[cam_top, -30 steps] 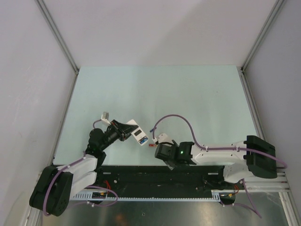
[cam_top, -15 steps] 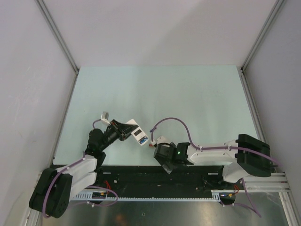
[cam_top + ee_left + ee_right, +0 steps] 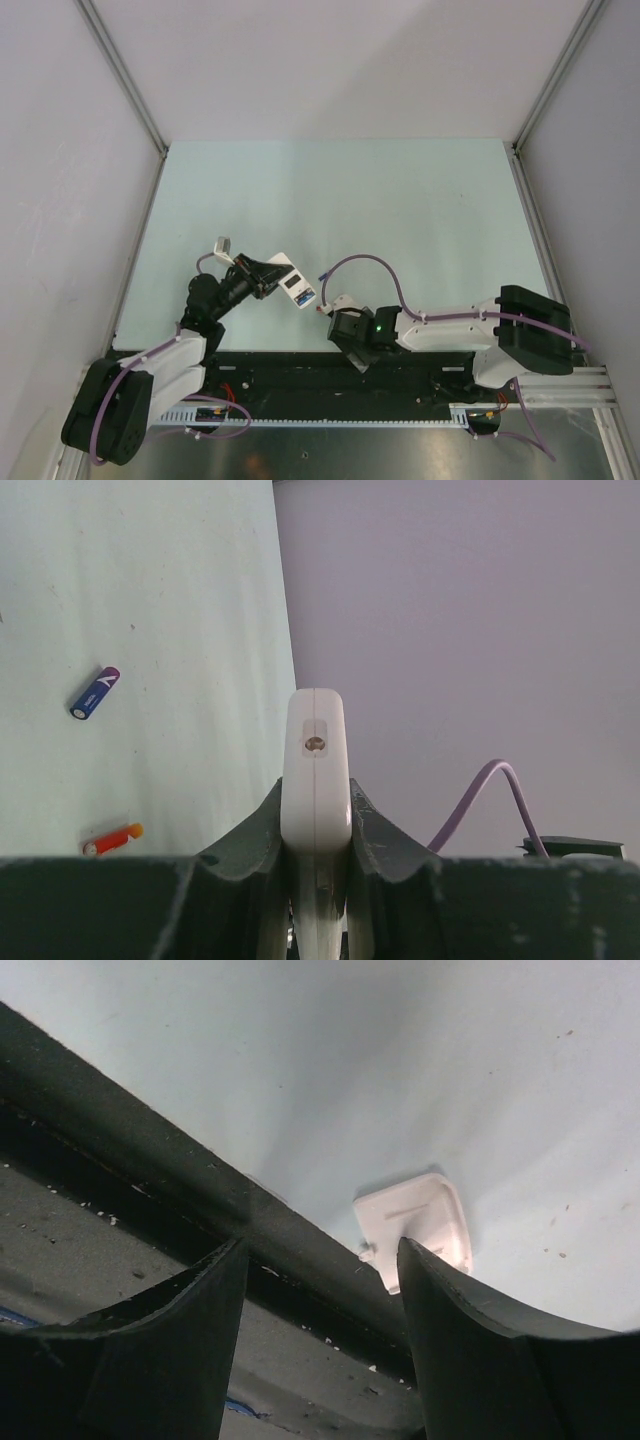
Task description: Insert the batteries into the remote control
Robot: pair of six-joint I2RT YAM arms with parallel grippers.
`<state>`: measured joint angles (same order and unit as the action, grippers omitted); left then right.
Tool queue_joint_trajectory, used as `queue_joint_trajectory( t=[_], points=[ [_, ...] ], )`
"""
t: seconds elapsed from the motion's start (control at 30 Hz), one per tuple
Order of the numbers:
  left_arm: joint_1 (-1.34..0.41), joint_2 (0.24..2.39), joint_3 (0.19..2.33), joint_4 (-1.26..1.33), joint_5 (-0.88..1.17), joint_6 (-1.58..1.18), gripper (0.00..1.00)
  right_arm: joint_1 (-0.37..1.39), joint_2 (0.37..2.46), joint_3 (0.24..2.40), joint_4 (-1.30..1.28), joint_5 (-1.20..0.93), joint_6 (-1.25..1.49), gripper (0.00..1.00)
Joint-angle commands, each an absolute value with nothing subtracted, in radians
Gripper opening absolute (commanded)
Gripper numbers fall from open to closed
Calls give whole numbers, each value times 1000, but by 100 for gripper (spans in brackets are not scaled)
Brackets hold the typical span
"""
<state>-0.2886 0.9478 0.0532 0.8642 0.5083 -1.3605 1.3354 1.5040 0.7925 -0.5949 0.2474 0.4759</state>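
The remote control (image 3: pixel 315 770) is a slim white bar, seen end-on in the left wrist view. My left gripper (image 3: pixel 316 815) is shut on it and holds it above the table. From above, the remote control (image 3: pixel 291 283) juts right from the left gripper (image 3: pixel 268 277), with a bit of blue at its lower end. A dark blue-purple battery (image 3: pixel 95 692) and a red battery (image 3: pixel 112 839) lie loose on the table. My right gripper (image 3: pixel 322 1250) is open and empty, over the table's near edge. A small white cover (image 3: pixel 415 1225) lies just past its right finger (image 3: pixel 470 1330).
A black rail (image 3: pixel 150 1170) and a grey metal strip run along the table's near edge under the right gripper (image 3: pixel 345 335). Grey walls enclose the pale green table (image 3: pixel 350 200) on three sides. A purple cable (image 3: pixel 365 265) loops above the right wrist.
The right arm has shifted a little toward the near edge, and its jaws stand wider than a second ago. The left arm and remote have not moved.
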Motion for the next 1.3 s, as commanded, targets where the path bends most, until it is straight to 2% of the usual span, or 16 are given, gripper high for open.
queue_joint_trajectory(
  t=[0.0,0.23,0.57,0.9,1.27],
  points=[
    [-282,928,8,896,520,-1348,0,1364,1525,785,-546,186,508,65],
    [-282,927,8,896,523,-1348,0,1384,1513,828,-574,234,526,64],
    [-282,930,8,894,523,-1348,0,1364,1448,867,-696,373,546,72],
    [-281,930,8,894,525,-1348,0,1327,1525,865,-667,344,503,76],
    [-282,930,8,893,526,-1347,0,1330,1559,857,-626,302,486,76]
  ],
)
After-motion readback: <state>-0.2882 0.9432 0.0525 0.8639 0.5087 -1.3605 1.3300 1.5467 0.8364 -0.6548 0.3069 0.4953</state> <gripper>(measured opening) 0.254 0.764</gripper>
